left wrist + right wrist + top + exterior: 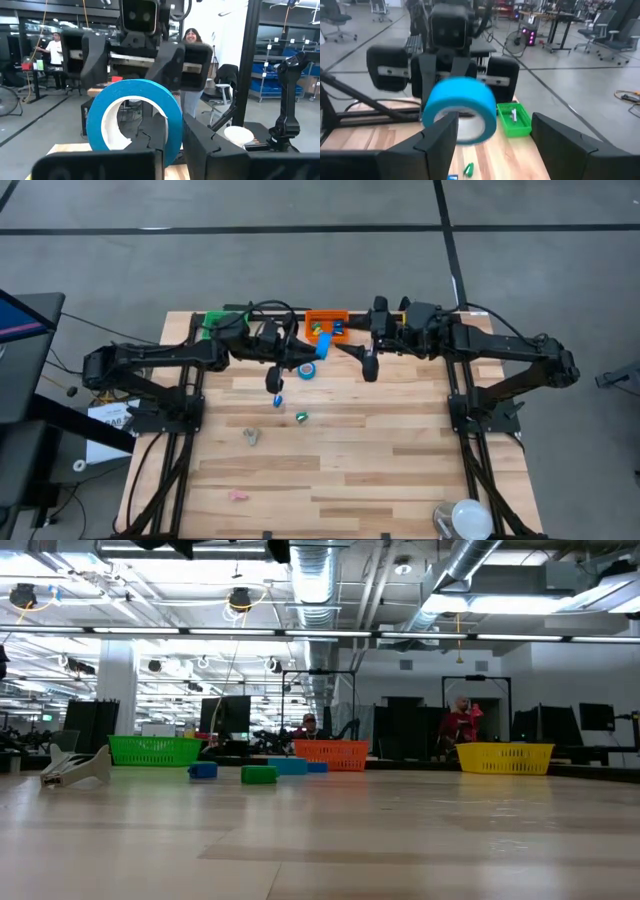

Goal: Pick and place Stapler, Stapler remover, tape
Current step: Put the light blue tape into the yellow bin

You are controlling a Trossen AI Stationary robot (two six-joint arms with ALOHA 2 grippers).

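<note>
Aloft, tape (134, 120) in left jaws

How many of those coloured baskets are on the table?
3, in a row along the table's far edge: the green basket on the left, the orange basket in the middle, the yellow basket on the right.

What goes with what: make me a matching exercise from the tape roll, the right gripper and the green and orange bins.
1 tape roll
2 right gripper
3 green bin
4 orange bin

a open, holding nothing
b back edge, between the arms
c held in the left gripper
d back edge, by the left arm

Pairs: 1-c, 2-a, 3-d, 4-b
</note>
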